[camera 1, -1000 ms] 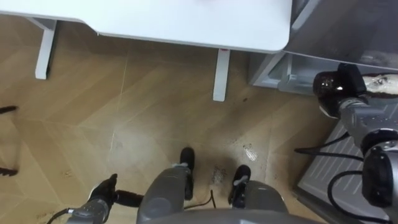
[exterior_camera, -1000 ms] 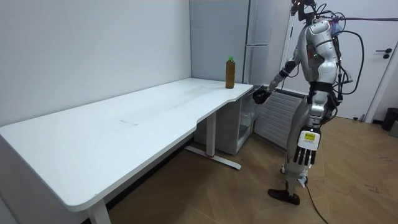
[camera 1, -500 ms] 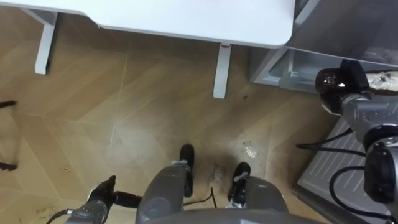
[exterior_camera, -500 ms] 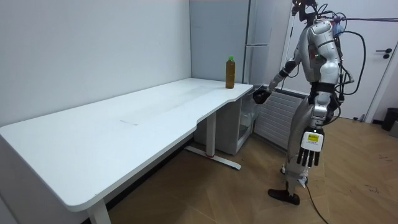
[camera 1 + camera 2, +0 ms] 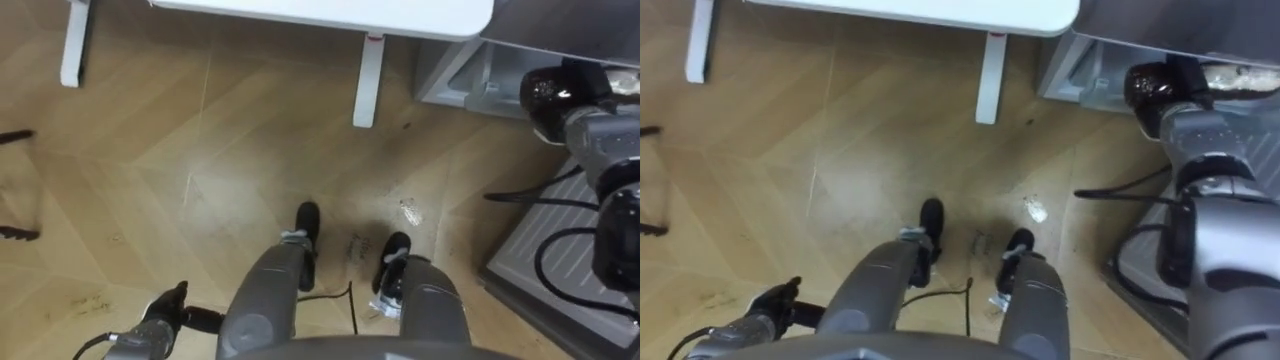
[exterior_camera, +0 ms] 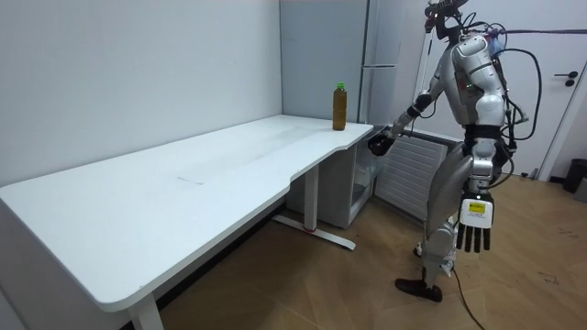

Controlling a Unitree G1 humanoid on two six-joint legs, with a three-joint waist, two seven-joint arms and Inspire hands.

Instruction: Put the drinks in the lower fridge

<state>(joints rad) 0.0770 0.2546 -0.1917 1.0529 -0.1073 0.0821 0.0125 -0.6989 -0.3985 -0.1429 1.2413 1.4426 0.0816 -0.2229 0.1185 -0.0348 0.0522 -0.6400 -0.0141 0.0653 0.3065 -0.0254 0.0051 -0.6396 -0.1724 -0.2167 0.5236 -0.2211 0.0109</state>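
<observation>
The bottle (image 6: 338,106) stands upright on the far end of the desk (image 6: 183,192), close to the fridge (image 6: 390,46), and neither of my hands has it. I judge I am at the fridge step, before any fetching. My right hand (image 5: 553,93) is stretched out low to the lower fridge (image 5: 455,80), right at its edge below the desk's corner. I cannot tell whether its fingers are curled on anything there or just resting against it. My left hand (image 6: 475,227) hangs at my side with the fingers straight and slack, holding nothing.

The lower compartment looks open to me, though I would not swear to it. If it is, the next move calls for lifting the right hand from that low edge up to desk height. It then has to close round the bottle's body without knocking it, since it is tall and narrow and stands near the rim.

The room view gives me the bottle, the desk top and how I stand, upright at the desk's end and facing the fridge. The eye views look down past my knees to the wooden floor (image 5: 200,170). They give me the desk leg (image 5: 368,80), the front of the lower compartment and my right hand close against it
</observation>
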